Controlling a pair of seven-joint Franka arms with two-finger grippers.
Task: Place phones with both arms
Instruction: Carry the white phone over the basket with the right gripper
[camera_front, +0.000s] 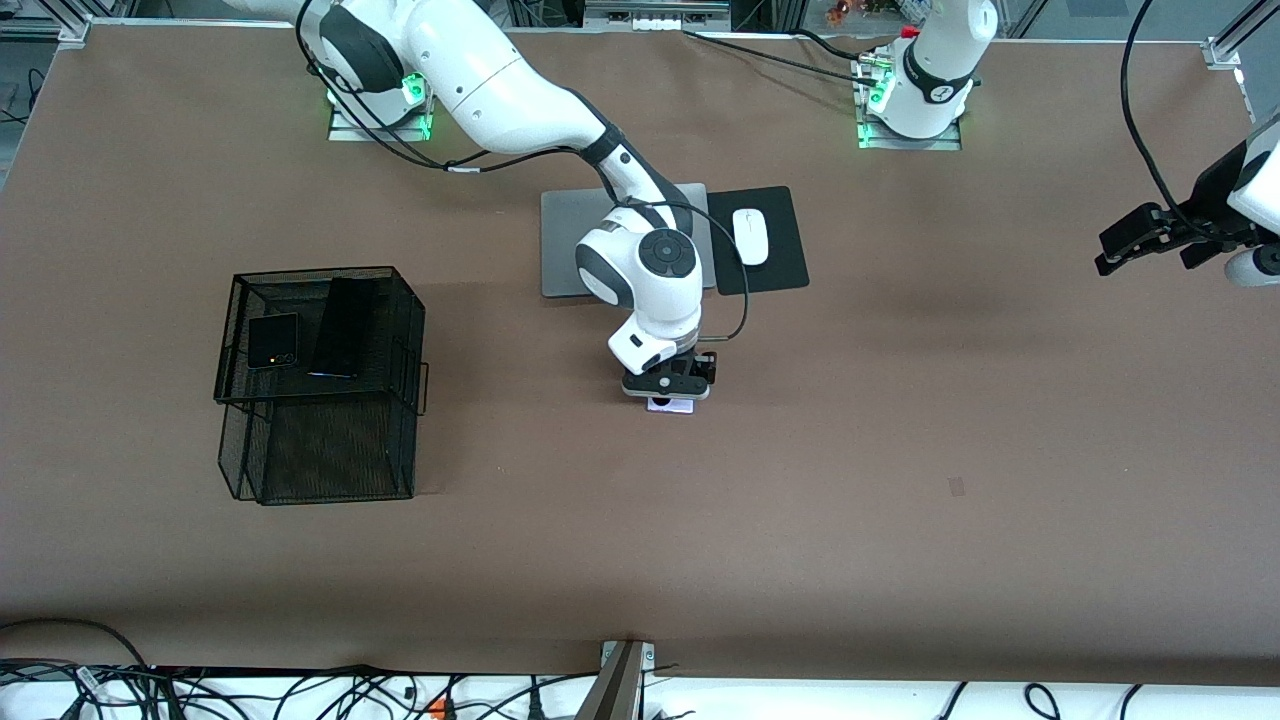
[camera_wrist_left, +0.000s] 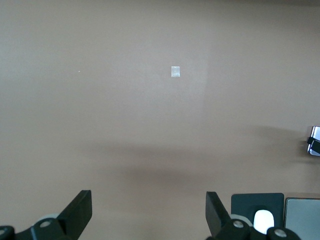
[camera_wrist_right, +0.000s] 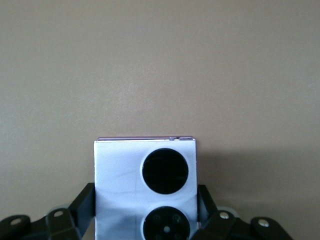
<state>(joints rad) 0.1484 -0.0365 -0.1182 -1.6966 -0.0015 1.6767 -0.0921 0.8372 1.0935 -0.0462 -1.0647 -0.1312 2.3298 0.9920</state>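
**Right gripper on the lilac-white phone at mid-table**

Table (camera_front: 900, 480): brown. Wire basket (camera_front: 320, 380) toward the right arm's end holds the flip phone (camera_front: 272, 340) and the slim black phone (camera_front: 343, 328) on its top tier. Laptop (camera_front: 560, 250) and mouse (camera_front: 750, 236) lie near the base edge. Right gripper (camera_front: 668, 388) is down at mid-table, fingers (camera_wrist_right: 85, 205) clasping the lilac-white phone (camera_wrist_right: 145, 190). Left gripper (camera_wrist_left: 148, 212) waits over its own end, fingers spread, empty.

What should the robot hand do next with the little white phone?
Probably lift it straight up. The right gripper has its fingers pressed against both sides of the lilac-white phone, which lies on the table. The two black phones already sit on the mesh basket.
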